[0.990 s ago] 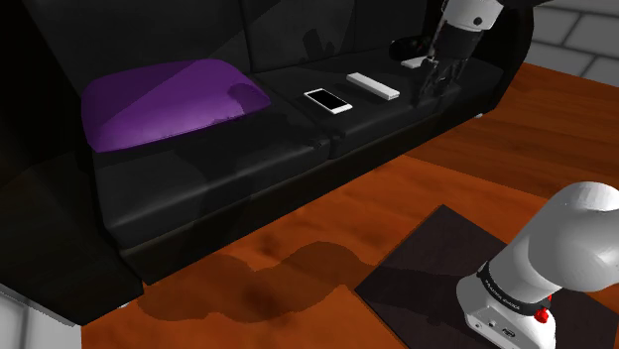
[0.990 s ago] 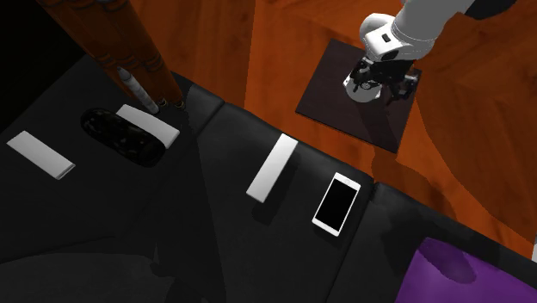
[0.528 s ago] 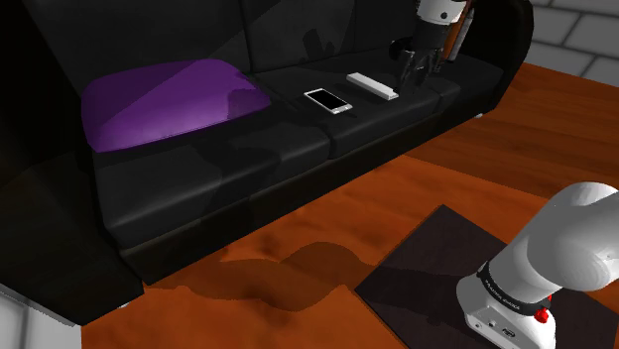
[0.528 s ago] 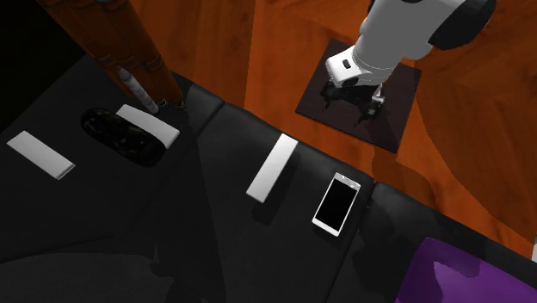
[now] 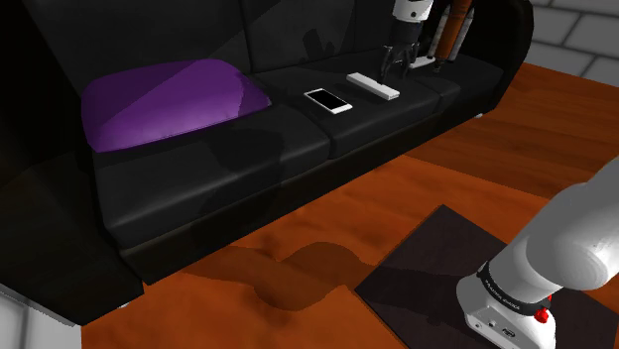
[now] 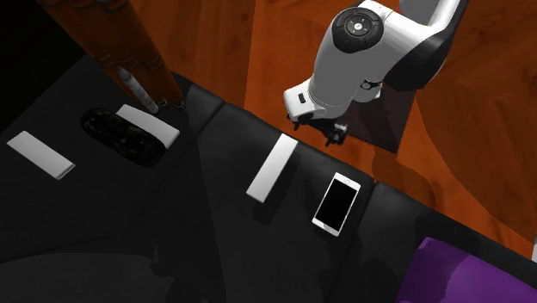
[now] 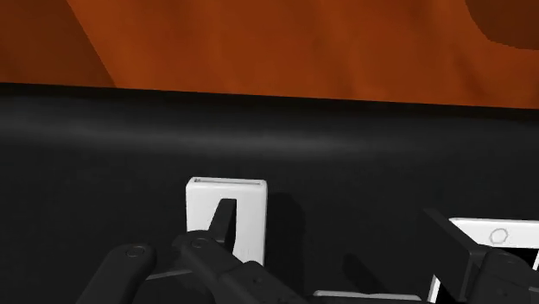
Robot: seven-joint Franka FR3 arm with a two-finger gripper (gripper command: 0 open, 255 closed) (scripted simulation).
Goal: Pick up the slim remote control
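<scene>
Gripper (image 5: 394,61) has shifted over the white remote (image 5: 373,86), fingers (image 7: 223,226) apart.

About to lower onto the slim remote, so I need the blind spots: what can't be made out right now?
Wrist view: the end of the slim remote under the claw, hidden by a finger and the frame edge.
Wrist view: most of the phone, behind the other finger.
Shoulder view: the gap between claw and remote; they overlap.

Black sofa (image 5: 248,169), purple cushion (image 5: 169,99) at one end; white remote (image 5: 373,85); phone (image 5: 327,100) white-edged with a black screen; orange-brown floor (image 5: 446,169); dark mat (image 5: 436,258).
</scene>
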